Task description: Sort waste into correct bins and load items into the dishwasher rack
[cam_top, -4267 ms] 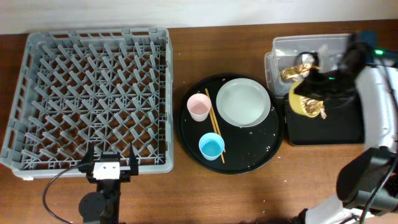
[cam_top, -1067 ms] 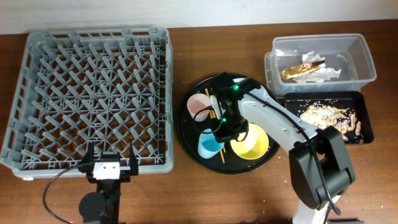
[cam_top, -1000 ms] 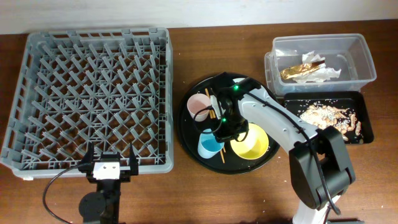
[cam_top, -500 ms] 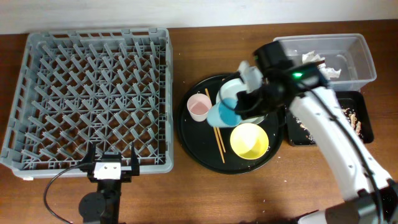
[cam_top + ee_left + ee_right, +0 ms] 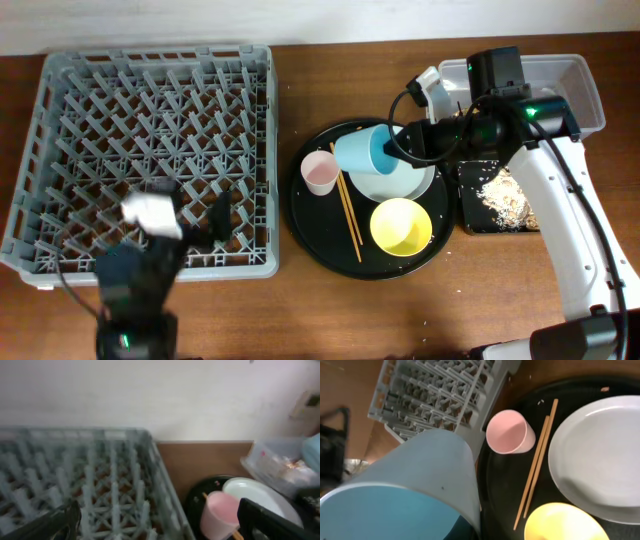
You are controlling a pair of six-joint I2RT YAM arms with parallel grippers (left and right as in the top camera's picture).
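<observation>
My right gripper (image 5: 395,145) is shut on the blue cup (image 5: 362,152) and holds it tilted above the grey-white plate (image 5: 405,180). The cup fills the lower left of the right wrist view (image 5: 415,490) and hides the fingers. The pink cup (image 5: 320,172), chopsticks (image 5: 348,210) and yellow bowl (image 5: 401,225) rest on the round black tray (image 5: 310,215). My left gripper (image 5: 195,210) is open and empty above the front of the grey dishwasher rack (image 5: 140,120). Food scraps (image 5: 505,195) lie in the black rectangular tray (image 5: 475,215).
The clear tub (image 5: 585,95) stands at the back right, mostly hidden by my right arm. The left wrist view shows the rack (image 5: 100,485), pink cup (image 5: 220,512), plate (image 5: 260,495) and tub (image 5: 280,465), all blurred.
My right gripper has lifted the blue cup off the round tray and carried it up and back over the plate. My left arm has risen from the table's front edge over the rack.
</observation>
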